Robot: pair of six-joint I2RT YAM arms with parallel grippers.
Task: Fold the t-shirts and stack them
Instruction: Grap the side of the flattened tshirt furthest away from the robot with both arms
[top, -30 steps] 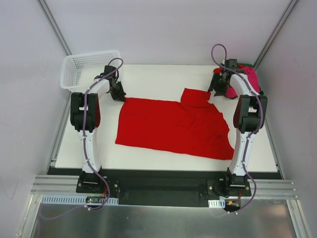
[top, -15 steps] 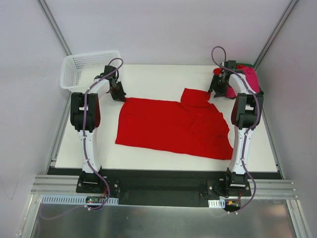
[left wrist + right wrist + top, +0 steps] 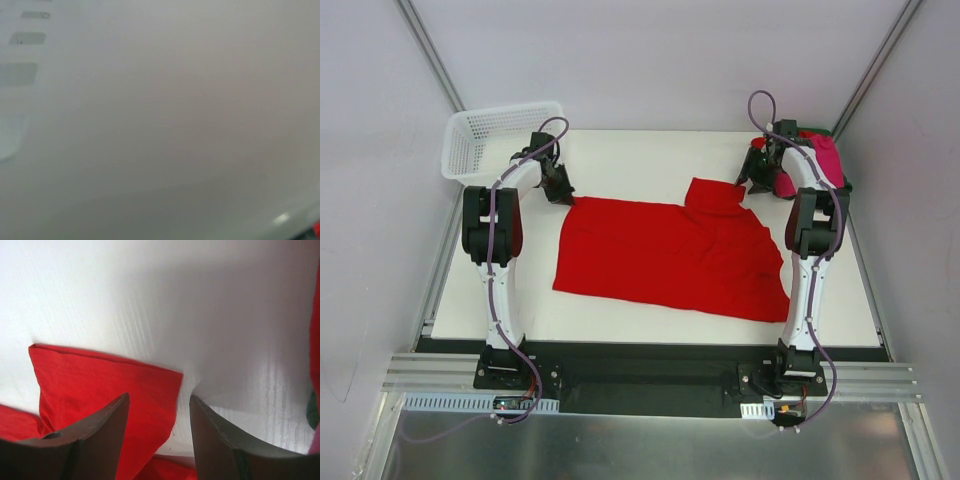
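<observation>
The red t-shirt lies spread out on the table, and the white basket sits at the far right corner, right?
No: the white basket sits at the far left corner, as the top external view shows. The red t-shirt does lie spread out on the table.

Bare table (image 3: 650,160) behind red t-shirt (image 3: 670,255); basket (image 3: 495,135) far-left, shirt pile (image 3: 825,158) far-right.

Left wrist view blurred pale grey; red sliver (image 3: 316,229) at corner unidentifiable. Right wrist view's bottom edge cuts off bright red cloth t-shirt (image 3: 100,385). Far right, magenta-pink cloth t-shirts (image 3: 831,157) partly hidden behind right arm (image 3: 804,295).
</observation>
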